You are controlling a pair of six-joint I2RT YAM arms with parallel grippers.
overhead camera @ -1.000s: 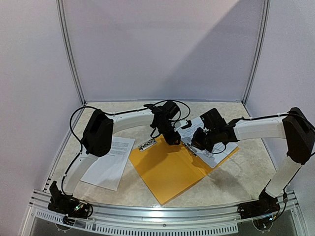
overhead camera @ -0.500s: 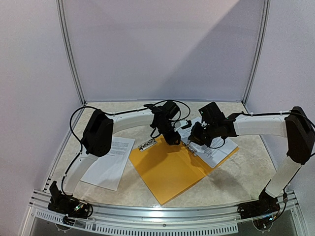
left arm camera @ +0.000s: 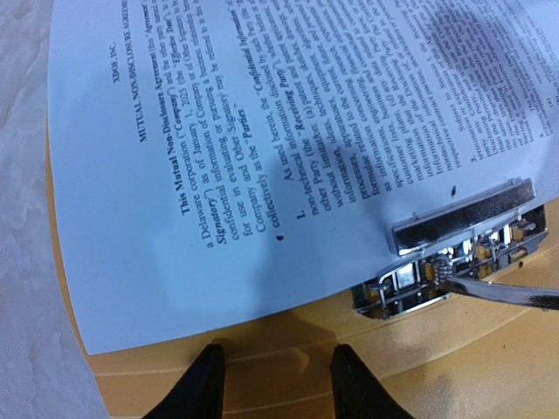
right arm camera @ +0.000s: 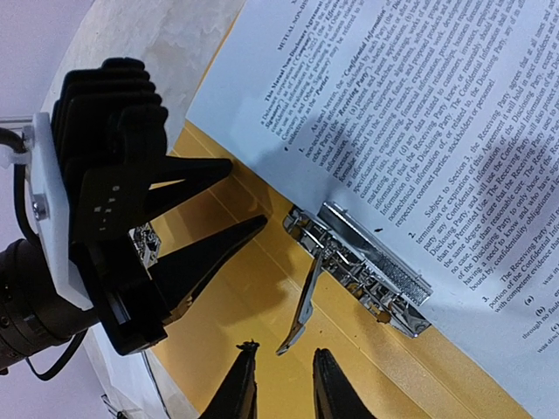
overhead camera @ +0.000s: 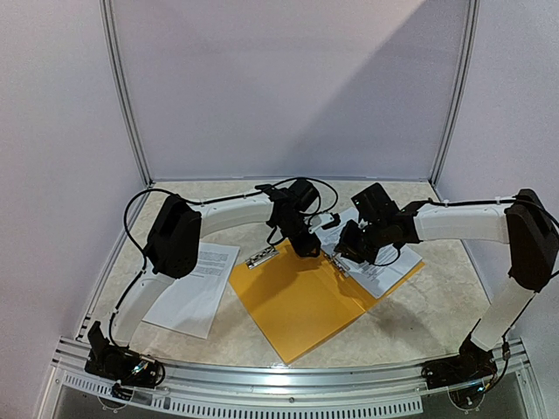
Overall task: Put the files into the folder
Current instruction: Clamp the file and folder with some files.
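Observation:
The orange-yellow folder [overhead camera: 297,301] lies open on the table. One of the files [left arm camera: 288,131] rests on its right half, its edge under the metal clip [right arm camera: 367,262]. The clip's lever [right arm camera: 301,310] sticks up toward the right wrist camera. My right gripper [right arm camera: 284,380] is open, and the lever's tip sits just ahead of the gap, touching neither finger. Open as well, my left gripper [left arm camera: 279,384] hovers low over the bare folder spine [left arm camera: 288,349] beside the sheet's corner, holding nothing. A second sheet [overhead camera: 192,284] lies on the table left of the folder.
A small silver clip piece [overhead camera: 262,256] lies at the folder's far left corner. The left gripper's black body [right arm camera: 105,201] stands close beside my right gripper. White booth walls enclose the table on three sides, and a metal rail [overhead camera: 288,375] runs along the near edge.
My right gripper has opened and let go of the clip lever, after shifting slightly left toward the clip. The left arm has stayed still.

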